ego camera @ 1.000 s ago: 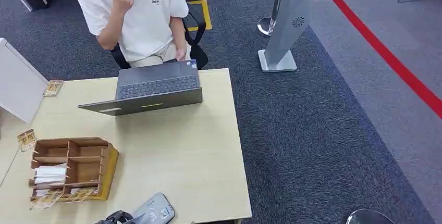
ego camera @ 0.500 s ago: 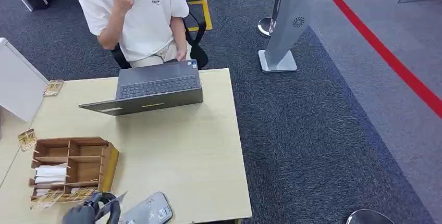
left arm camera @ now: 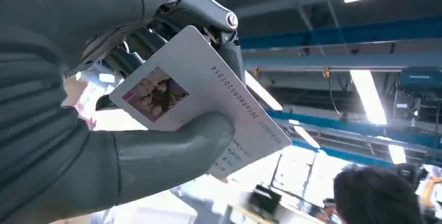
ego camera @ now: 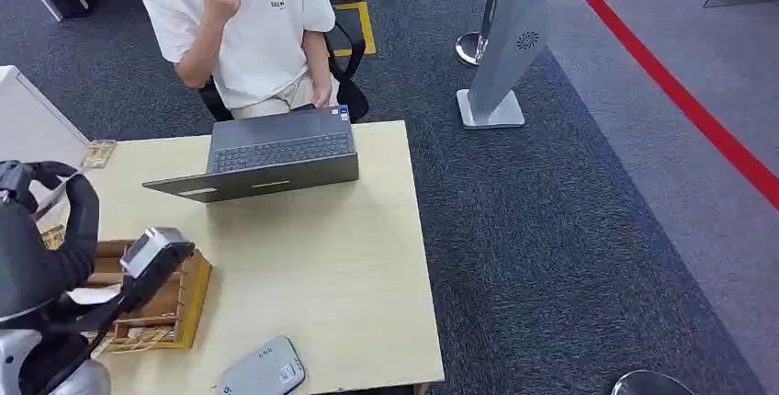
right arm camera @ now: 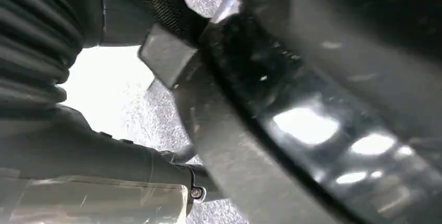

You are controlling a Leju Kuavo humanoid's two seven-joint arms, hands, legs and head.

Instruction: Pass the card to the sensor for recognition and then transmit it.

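Left hand (left arm camera: 104, 104) raised at the near left, gripping the card (left arm camera: 200, 96).
Thumb and fingers (left arm camera: 229, 52) pinch the printed card, lifted clear of the worktop (ego camera: 321, 257). The right hand's (right arm camera: 68, 130) fingers cannot be judged. On the worktop: grey sensor (ego camera: 264, 369) at the near edge, wooden organizer (ego camera: 156, 299) left, laptop (ego camera: 266, 156) far, a seated person (ego camera: 248, 18) behind.

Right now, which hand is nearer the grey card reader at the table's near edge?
Left. The left hand is raised over the wooden organizer, up and left of the reader, holding the card. The right hand hangs over carpet.
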